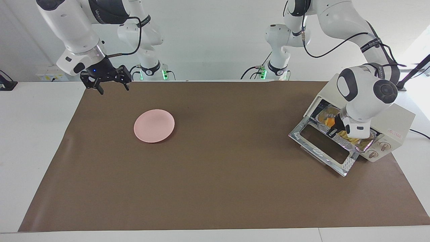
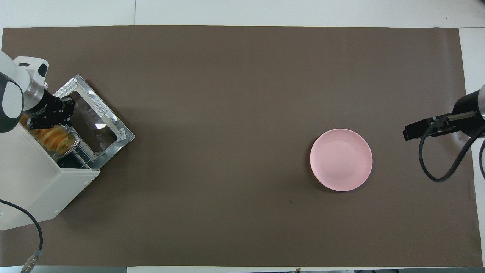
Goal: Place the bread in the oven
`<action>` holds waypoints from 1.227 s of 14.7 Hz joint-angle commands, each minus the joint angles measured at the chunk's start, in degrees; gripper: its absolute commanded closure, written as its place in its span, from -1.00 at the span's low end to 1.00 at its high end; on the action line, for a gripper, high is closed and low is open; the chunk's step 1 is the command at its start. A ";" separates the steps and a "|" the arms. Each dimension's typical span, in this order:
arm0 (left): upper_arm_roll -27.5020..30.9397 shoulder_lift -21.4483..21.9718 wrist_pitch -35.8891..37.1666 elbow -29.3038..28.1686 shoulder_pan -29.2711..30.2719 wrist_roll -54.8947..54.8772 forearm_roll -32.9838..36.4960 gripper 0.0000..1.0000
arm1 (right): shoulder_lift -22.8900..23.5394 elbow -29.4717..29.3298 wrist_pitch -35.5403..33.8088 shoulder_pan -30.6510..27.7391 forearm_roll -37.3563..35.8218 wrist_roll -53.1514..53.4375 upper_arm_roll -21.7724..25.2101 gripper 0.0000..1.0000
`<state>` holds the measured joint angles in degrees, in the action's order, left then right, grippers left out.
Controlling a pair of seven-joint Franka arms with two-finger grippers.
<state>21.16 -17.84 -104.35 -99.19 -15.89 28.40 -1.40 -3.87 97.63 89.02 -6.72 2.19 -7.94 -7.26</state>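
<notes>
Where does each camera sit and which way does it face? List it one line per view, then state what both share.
Facing view: high across the table, looking back at the robots; both arms show whole, right gripper hanging open over the mat's edge, left gripper shut on the crinkled silver foil tray at the cream-white boxy oven.
Overhead view: above the robots' end, looking steeply down; only the left arm's wrist and the right gripper show.
Shared: the golden-yellow ridged bread in the tray, the oven's glass door lying open, the round pink plate.
</notes>
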 commanded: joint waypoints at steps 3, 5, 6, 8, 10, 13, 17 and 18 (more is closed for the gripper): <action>0.11 1.85 0.19 -2.15 -2.11 5.41 0.88 1.00 | -0.79 0.90 0.01 -0.84 0.62 0.47 -0.56 -1.00; 0.20 1.93 0.98 -2.15 -1.95 5.18 0.88 1.00 | -0.79 0.90 0.01 -0.84 0.62 0.47 -0.56 -1.00; 0.20 2.02 0.90 -2.15 -1.69 5.09 0.96 1.00 | -0.79 0.90 0.01 -0.84 0.62 0.47 -0.56 -1.00; 0.29 2.02 0.99 -1.97 -1.07 5.00 2.44 1.00 | -0.79 0.90 0.01 -0.84 0.62 0.47 -0.56 -1.00; 0.29 2.11 2.38 -2.15 -0.98 5.00 4.21 1.00 | -0.79 0.90 0.01 -0.84 0.62 0.47 -0.56 -1.00; 0.29 2.20 2.92 -2.24 -0.98 5.09 4.30 1.00 | -0.79 0.90 0.01 -0.84 0.62 0.47 -0.56 -1.00; 0.29 2.46 1.52 -2.94 -0.46 4.82 4.30 0.32 | -0.87 0.90 0.01 -0.84 0.62 0.47 -0.56 -1.00; 0.29 2.55 1.51 -2.85 -0.28 3.87 4.22 -0.86 | -0.79 0.90 0.01 -0.84 0.62 0.47 -0.56 -1.00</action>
<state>21.30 -17.60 -102.84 -99.82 -16.84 32.69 1.07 -3.87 97.63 89.02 -6.72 2.19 -7.94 -7.26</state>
